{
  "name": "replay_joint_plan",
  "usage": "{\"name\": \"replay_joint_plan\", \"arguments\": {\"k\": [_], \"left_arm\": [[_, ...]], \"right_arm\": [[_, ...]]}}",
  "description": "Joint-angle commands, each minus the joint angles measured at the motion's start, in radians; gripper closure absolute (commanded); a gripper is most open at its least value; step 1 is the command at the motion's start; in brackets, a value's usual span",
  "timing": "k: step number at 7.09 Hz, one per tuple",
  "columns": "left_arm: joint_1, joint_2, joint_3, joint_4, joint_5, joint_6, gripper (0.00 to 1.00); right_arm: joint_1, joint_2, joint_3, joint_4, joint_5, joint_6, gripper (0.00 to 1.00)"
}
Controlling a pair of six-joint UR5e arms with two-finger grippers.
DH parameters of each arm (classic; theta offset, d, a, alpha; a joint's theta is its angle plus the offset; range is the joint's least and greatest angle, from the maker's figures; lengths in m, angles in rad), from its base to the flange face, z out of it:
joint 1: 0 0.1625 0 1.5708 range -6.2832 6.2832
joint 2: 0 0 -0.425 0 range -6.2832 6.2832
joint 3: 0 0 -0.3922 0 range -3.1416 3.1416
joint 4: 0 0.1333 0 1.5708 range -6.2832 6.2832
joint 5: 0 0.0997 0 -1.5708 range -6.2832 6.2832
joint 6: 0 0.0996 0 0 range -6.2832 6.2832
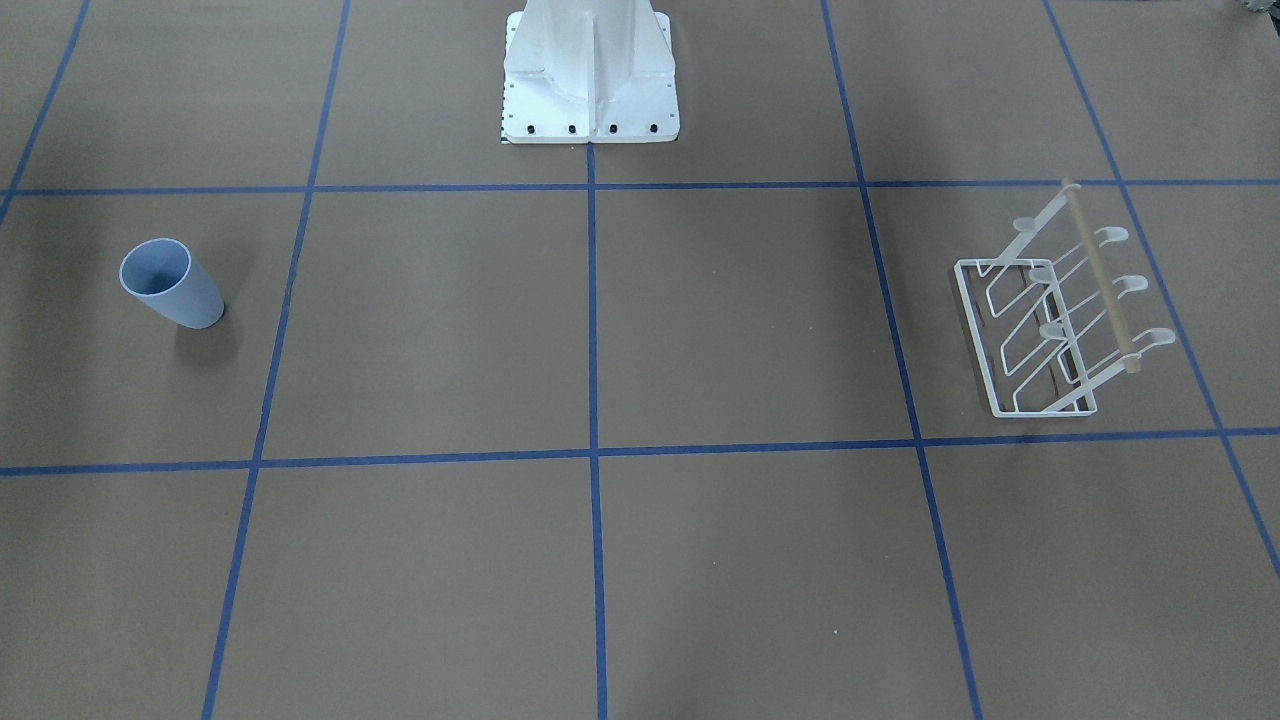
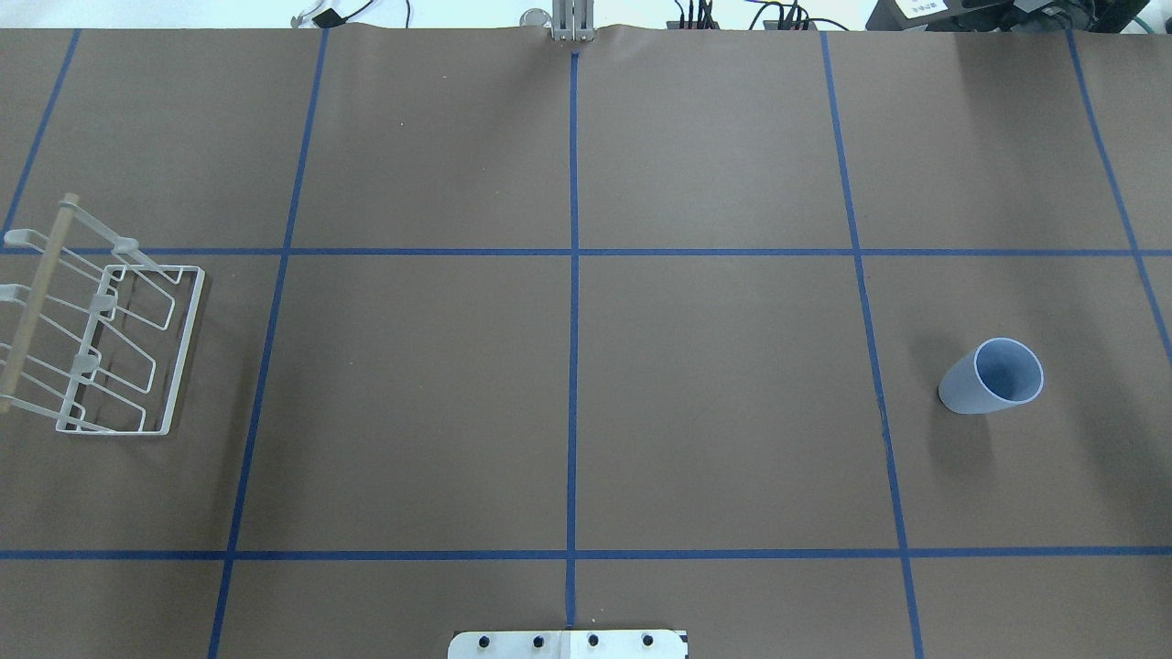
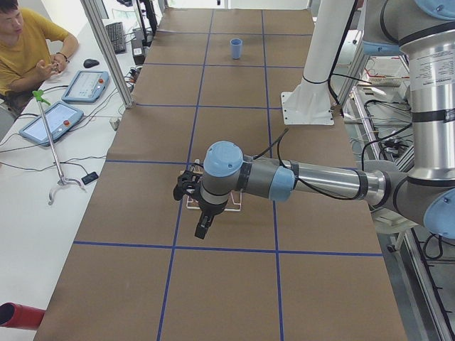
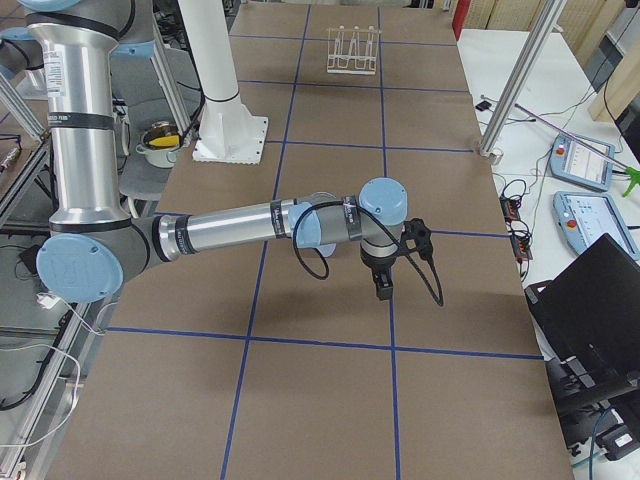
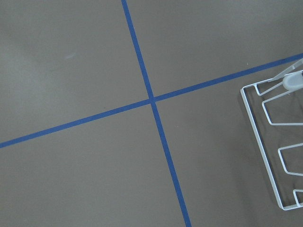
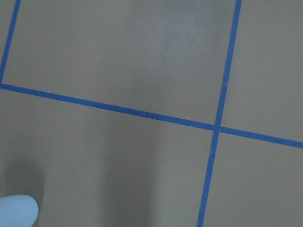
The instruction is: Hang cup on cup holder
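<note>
The pale blue-grey cup (image 1: 170, 283) stands upright, rim up, on the brown table on my right side; it also shows in the overhead view (image 2: 993, 377), the left side view (image 3: 236, 48) and at the corner of the right wrist view (image 6: 16, 210). The white wire cup holder (image 1: 1060, 310) with its wooden rod stands on my left side (image 2: 101, 339) (image 4: 353, 50) (image 5: 270, 137). The left gripper (image 3: 202, 227) hangs high over the holder's area. The right gripper (image 4: 383, 288) hangs high near the cup. Both show only in side views, so I cannot tell if they are open or shut.
The white robot pedestal (image 1: 590, 80) stands at the table's middle edge (image 2: 568, 643). Blue tape lines divide the table into squares. An operator (image 3: 28, 50) sits at a side table with tablets (image 3: 53, 121). A laptop (image 4: 590, 310) lies beside the other end.
</note>
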Motion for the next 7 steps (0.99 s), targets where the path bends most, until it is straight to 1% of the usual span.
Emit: {"name": "replay_joint_plan", "arguments": {"k": [1, 2, 3, 5, 6, 7], "left_arm": [[0.0, -0.001, 0.005, -0.008, 0.0, -0.001, 0.01], [0.0, -0.001, 0.003, -0.008, 0.0, -0.002, 0.01], [0.0, -0.001, 0.002, -0.008, 0.0, -0.002, 0.01], [0.0, 0.002, 0.0, -0.011, 0.0, -0.002, 0.01], [0.0, 0.002, 0.0, -0.011, 0.0, -0.002, 0.01], [0.0, 0.003, -0.002, -0.014, 0.0, -0.002, 0.01]], "right_arm": [[-0.062, -0.05, 0.0, 0.258, 0.007, 0.055, 0.0], [-0.134, -0.045, 0.032, 0.267, -0.005, 0.191, 0.0], [-0.213, -0.057, 0.078, 0.267, -0.067, 0.279, 0.0], [-0.355, -0.164, 0.207, 0.267, -0.169, 0.382, 0.0], [-0.418, -0.185, 0.23, 0.269, -0.201, 0.437, 0.0], [-0.485, -0.211, 0.229, 0.301, -0.261, 0.454, 0.01]]}}
